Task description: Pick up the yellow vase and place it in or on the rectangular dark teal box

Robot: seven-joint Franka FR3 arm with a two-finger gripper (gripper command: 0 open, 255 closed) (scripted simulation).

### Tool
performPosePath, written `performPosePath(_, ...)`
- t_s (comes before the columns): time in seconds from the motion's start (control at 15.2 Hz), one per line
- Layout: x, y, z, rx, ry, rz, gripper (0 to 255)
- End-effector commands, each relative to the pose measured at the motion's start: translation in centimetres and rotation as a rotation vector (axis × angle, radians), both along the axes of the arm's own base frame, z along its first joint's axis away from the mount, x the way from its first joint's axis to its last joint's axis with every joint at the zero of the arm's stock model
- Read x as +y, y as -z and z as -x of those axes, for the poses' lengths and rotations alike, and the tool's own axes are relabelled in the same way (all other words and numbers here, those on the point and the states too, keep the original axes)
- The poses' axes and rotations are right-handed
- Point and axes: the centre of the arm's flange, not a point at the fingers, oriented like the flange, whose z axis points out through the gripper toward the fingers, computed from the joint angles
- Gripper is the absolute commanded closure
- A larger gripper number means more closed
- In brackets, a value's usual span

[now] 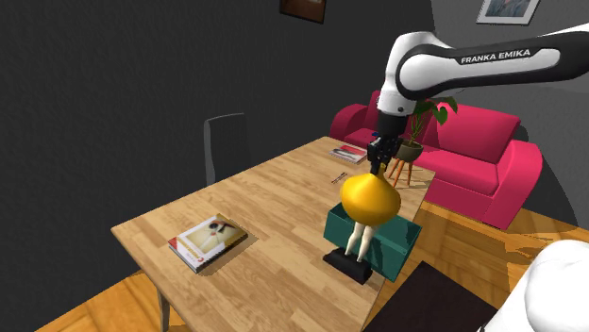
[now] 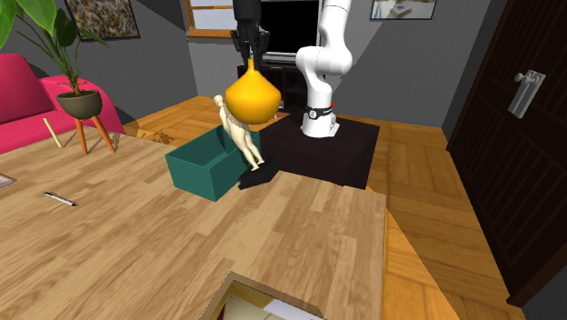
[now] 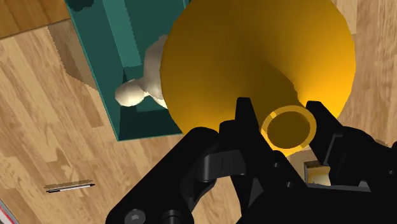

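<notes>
Over the counter (image 1: 274, 217), near one edge, we see the teal box (image 2: 195, 168) with the yellow vase (image 1: 369, 198) hanging just above it, clear of the wood. The claw (image 3: 283, 114) is clamped on the vase's narrow neck, one finger on each side of the rim.

Our main worry is the pale figurine (image 2: 241, 136), which stands on a black base (image 1: 347, 264) right at the box, with its body under the vase's broad belly. If we lower the vase straight down, it would likely knock the body. That could topple the figurine or twist the vase in the grip. We also judge the hold on so slim a neck to be weak against a wide body, so a bump could make it slip. A sideways shove might push the box toward the nearby edge.

From the wrist, the vase covers much of the box's inside, so we cannot judge the free room there. Nor can we tell whether the figurine leans into the box or only against its wall. A pen (image 3: 70, 186) lies well apart.
</notes>
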Motion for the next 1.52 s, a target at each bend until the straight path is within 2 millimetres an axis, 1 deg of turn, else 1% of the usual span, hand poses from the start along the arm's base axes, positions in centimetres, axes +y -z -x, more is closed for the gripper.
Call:
performPosePath(0.0, -2.9, -0.6, -0.4, -0.001, -0.001, 0.001, 255)
performPosePath(0.79, -18.1, -3.7, -3.6, -0.001, -0.001, 0.001, 255)
performPosePath(0.86, -18.3, -3.7, -3.6, -0.001, -0.001, 0.001, 255)
performPosePath(1.45, -18.3, 1.0, -3.6, -0.001, -0.001, 0.001, 255)
